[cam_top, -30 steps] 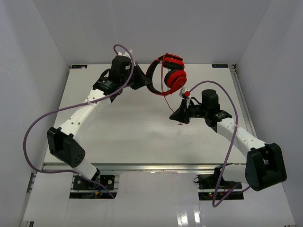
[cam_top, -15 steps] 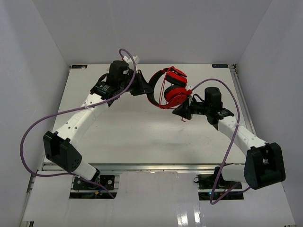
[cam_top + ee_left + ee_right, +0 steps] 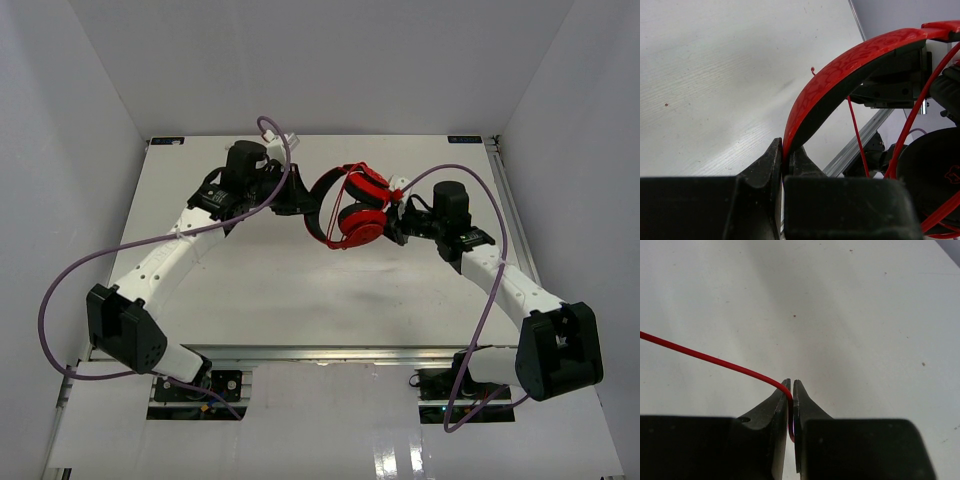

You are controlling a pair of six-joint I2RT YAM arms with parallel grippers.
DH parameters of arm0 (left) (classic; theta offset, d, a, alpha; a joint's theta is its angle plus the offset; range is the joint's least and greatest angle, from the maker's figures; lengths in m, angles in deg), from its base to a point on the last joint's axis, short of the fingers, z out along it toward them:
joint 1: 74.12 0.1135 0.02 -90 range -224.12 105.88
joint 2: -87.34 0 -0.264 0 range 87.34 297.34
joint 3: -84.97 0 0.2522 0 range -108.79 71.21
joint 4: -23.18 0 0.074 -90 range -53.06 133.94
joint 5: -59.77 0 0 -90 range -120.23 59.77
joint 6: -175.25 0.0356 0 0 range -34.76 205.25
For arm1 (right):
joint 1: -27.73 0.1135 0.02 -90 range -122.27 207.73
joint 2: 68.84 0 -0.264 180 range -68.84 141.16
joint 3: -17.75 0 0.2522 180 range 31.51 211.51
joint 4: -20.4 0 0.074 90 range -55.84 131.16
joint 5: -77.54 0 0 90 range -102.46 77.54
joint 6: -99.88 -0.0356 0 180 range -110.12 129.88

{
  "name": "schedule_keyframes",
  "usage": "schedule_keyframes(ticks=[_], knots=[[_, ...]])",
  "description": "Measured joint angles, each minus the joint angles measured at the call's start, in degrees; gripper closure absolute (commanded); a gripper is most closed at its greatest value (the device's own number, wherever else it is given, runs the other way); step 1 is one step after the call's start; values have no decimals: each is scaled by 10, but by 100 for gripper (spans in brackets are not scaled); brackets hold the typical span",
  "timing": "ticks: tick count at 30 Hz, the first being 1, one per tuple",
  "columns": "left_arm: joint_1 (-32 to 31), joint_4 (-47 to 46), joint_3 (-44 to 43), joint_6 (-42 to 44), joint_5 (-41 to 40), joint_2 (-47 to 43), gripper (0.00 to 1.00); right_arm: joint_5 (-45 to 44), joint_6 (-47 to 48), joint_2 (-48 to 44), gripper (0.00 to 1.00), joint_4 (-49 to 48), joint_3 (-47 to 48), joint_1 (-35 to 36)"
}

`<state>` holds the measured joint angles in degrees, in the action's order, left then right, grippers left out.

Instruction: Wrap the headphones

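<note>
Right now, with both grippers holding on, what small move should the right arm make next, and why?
Probably sweep the right gripper around the earcups to lay a turn of cord. It is shut on the cord close beside them, the left gripper clamps the headband to steady things, and strands already cross an earcup.

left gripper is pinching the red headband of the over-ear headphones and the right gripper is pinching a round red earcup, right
No. The right gripper is shut on the thin red cord, not an earcup; the right wrist view shows it. The left gripper does pinch the red headband.
</note>
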<state>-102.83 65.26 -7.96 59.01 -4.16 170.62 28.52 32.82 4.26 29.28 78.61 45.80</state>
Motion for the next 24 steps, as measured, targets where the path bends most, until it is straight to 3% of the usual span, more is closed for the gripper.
schedule_keyframes(ticks=[13, 24], knots=[[-1, 1, 5, 26, 70, -25, 100, -96, -10, 19, 85, -77, -16, -2], [-1, 12, 48, 81, 100, -54, 100, -75, -33, 21, 92, -119, -30, -8]])
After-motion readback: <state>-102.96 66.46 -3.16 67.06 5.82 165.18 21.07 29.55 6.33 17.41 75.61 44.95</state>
